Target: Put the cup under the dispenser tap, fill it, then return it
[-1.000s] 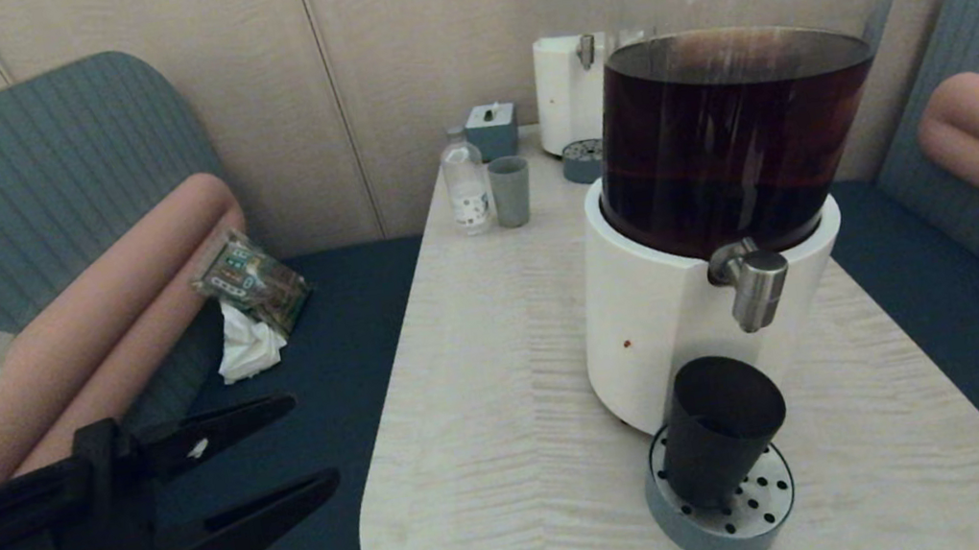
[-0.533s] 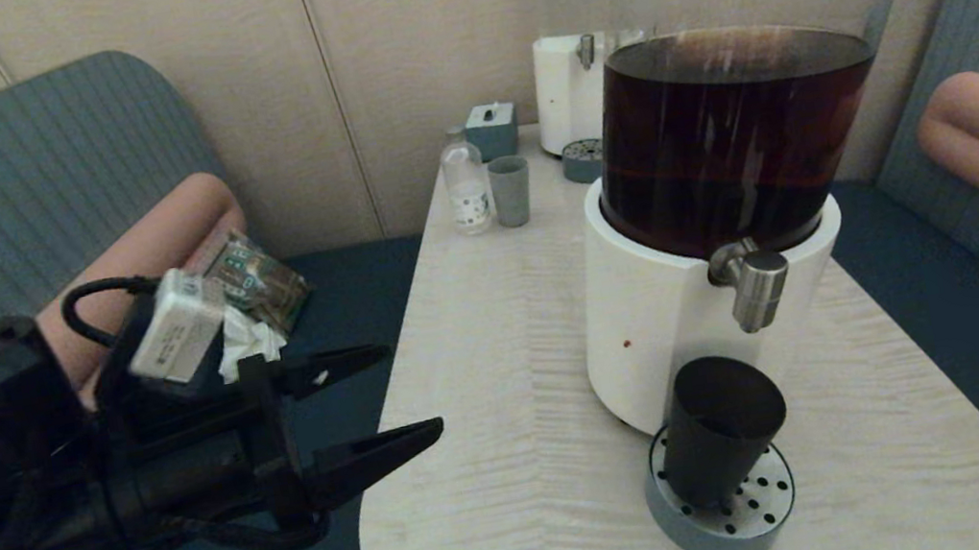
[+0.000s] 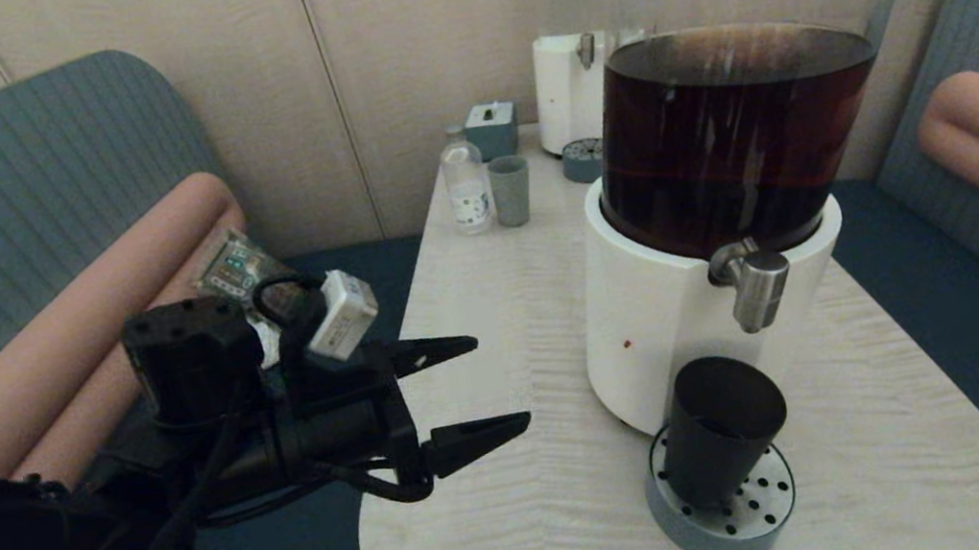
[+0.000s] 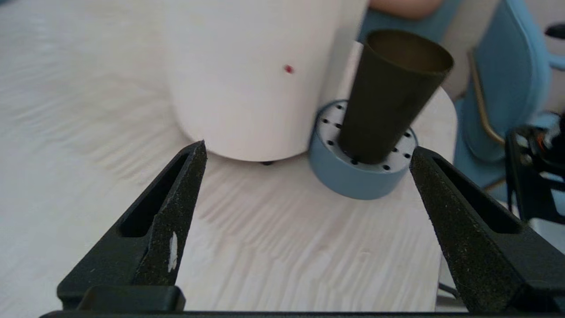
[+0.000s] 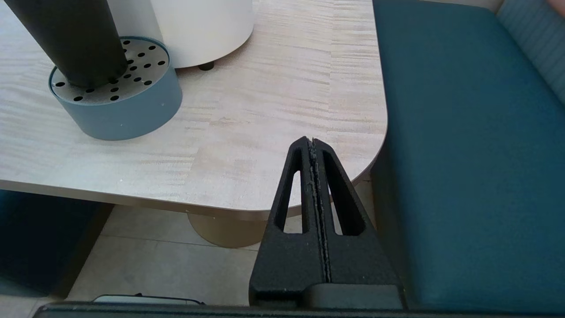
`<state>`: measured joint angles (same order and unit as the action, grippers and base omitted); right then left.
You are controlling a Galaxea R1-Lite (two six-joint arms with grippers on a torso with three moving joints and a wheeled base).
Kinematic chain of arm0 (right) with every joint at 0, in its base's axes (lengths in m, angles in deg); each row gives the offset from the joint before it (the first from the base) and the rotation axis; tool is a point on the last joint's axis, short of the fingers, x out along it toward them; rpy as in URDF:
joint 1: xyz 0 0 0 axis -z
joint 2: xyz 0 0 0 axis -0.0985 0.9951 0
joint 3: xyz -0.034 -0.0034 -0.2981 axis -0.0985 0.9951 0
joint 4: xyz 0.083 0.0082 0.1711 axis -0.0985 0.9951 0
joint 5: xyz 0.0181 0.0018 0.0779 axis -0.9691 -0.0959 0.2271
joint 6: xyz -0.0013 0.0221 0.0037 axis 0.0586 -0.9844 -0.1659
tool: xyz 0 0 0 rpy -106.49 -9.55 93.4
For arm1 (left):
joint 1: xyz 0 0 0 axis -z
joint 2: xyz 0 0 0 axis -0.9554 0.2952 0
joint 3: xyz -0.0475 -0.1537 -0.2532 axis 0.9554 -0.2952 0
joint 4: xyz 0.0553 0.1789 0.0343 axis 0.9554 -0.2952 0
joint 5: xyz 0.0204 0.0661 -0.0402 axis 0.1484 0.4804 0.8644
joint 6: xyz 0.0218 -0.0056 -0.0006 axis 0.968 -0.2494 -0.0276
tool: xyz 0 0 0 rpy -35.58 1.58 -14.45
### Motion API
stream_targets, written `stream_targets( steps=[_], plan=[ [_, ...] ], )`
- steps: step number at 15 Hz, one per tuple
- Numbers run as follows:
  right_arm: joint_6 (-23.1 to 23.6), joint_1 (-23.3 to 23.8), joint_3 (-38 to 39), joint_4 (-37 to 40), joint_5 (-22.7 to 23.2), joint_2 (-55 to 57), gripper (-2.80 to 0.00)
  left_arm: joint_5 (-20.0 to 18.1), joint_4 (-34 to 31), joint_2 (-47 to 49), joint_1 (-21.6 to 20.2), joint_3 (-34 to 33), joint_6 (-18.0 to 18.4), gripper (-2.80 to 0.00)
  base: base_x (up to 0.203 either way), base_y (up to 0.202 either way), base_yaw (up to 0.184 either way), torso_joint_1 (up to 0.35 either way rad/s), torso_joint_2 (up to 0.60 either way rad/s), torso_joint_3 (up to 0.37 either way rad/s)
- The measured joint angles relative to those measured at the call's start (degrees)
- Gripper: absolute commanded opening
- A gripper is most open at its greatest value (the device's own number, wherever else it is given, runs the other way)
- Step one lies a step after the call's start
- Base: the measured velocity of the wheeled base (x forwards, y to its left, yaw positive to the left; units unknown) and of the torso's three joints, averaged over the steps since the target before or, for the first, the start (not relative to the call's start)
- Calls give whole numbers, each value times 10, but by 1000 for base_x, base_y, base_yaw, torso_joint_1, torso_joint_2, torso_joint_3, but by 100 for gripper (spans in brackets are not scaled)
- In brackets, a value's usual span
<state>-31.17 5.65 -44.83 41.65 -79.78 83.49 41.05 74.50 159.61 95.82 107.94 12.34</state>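
The matte black cup (image 3: 718, 430) stands on the blue-grey perforated drip tray (image 3: 729, 525), below the brushed-steel dispenser tap (image 3: 755, 282) of the big white-based dispenser (image 3: 662, 327) with the dark brown tank. My left gripper (image 3: 485, 388) is open and empty over the table's left edge, well left of the cup and pointing toward it. The left wrist view shows the cup (image 4: 388, 97) on the tray (image 4: 353, 176) ahead of my open left gripper (image 4: 309, 152). Below the table's front right corner, my right gripper (image 5: 312, 142) is parked shut; its view catches the cup (image 5: 70, 39).
At the table's far end stand a pale grey-blue tumbler (image 3: 511, 191), a small clear bottle (image 3: 467, 186), a small box (image 3: 492, 129) and a second clear-tank dispenser (image 3: 576, 58). Benches flank the table (image 3: 518, 465); a packet and tissue (image 3: 242, 273) lie on the left one.
My left arm has swung in from the left, down and rightward over the table's left edge toward the cup, fingers staying open. The cup and right gripper have not moved.
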Motion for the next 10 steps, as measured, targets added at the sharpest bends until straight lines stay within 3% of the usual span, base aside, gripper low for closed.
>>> stream_targets(
  steps=[10],
  plan=[
    [0,0,0,0,0,0,-280,0,21,66,83,19,0,0,0,0,0,0,0,0]
  ],
)
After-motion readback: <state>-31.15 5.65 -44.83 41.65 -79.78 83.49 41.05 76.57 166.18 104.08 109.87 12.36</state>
